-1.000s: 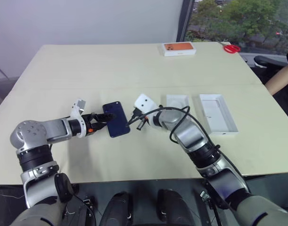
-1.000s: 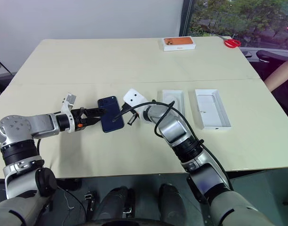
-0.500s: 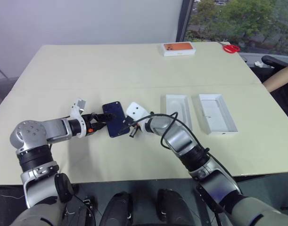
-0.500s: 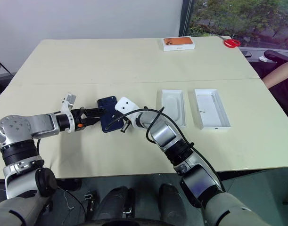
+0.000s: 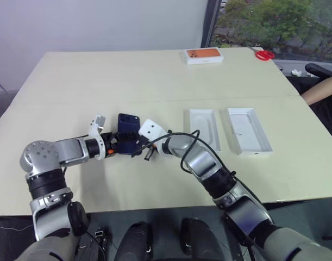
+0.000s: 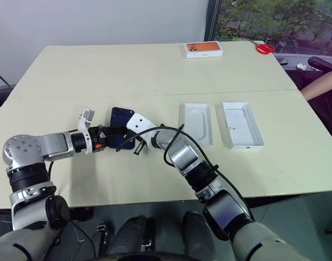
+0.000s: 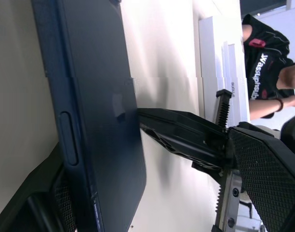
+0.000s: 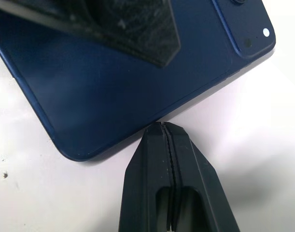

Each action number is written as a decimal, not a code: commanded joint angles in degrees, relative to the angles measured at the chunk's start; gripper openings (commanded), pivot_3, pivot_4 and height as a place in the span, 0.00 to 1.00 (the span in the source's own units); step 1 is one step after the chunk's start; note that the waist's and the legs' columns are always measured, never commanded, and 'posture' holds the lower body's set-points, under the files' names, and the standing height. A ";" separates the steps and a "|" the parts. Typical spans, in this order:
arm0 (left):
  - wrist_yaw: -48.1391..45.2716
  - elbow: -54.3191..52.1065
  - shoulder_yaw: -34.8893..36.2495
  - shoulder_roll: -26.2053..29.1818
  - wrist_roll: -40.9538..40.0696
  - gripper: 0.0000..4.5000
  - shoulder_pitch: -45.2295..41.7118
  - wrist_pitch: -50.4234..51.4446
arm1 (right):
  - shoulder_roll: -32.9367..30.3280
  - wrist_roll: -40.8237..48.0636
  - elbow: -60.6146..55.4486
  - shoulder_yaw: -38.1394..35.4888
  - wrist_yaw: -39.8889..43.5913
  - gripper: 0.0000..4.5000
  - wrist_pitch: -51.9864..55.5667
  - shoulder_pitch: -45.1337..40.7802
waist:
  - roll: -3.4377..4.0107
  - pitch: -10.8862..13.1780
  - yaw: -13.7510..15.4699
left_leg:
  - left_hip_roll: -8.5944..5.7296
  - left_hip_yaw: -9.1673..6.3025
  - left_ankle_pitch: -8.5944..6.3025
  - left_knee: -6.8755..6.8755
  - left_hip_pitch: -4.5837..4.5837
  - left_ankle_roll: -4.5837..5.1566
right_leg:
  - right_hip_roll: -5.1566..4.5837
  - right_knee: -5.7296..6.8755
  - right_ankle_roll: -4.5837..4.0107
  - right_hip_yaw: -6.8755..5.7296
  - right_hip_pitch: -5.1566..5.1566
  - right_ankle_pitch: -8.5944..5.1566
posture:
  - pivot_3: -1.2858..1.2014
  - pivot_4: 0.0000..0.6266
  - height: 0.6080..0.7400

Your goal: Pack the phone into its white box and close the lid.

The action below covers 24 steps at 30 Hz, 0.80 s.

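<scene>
The dark navy phone is tilted up from the table, back showing, left of centre. My left gripper is open around its near end. One finger reaches over the phone's back and the other sits by its side edge. My right gripper is shut, its tip against the phone's long edge. To the right lie a thin white insert with an oval recess and a walled white tray. I cannot tell whether that tray is the white box or the lid.
An orange-topped white box and red scissors sit at the table's far edge. A person's arm shows at the right edge. Bare tabletop stretches behind the phone.
My right gripper has swung left, away from the white insert, until its shut tip meets the phone's edge. The left gripper has stayed at the phone.
</scene>
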 commanded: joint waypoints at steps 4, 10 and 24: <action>-0.70 1.02 2.86 3.48 1.87 1.00 -1.87 0.14 | -0.59 -0.22 -3.01 0.53 0.65 0.01 0.43 1.34 | 0.00 0.00 0.01 | 0.00 0.00 0.00 0.00 0.00 0.00 | 0.01 0.00 0.00 -0.01 0.00 0.00 | 0.52 0.24 1.00; -1.12 0.87 2.49 3.27 1.71 0.54 -2.33 0.45 | -1.11 -0.28 -4.22 0.53 0.66 0.00 0.99 1.91 | 0.00 0.00 0.18 | 0.00 0.00 0.00 0.00 0.00 0.00 | -0.01 -0.02 0.00 -0.03 0.01 0.00 | 0.52 0.24 1.00; 0.34 0.71 4.67 0.71 0.47 0.00 -3.17 0.45 | -3.80 -0.85 -9.56 0.15 0.32 0.00 3.43 3.14 | -0.02 0.00 0.30 | -0.01 -0.01 0.00 -0.01 0.00 -0.01 | -0.04 -0.02 0.00 -0.01 0.02 0.00 | 0.52 0.24 1.00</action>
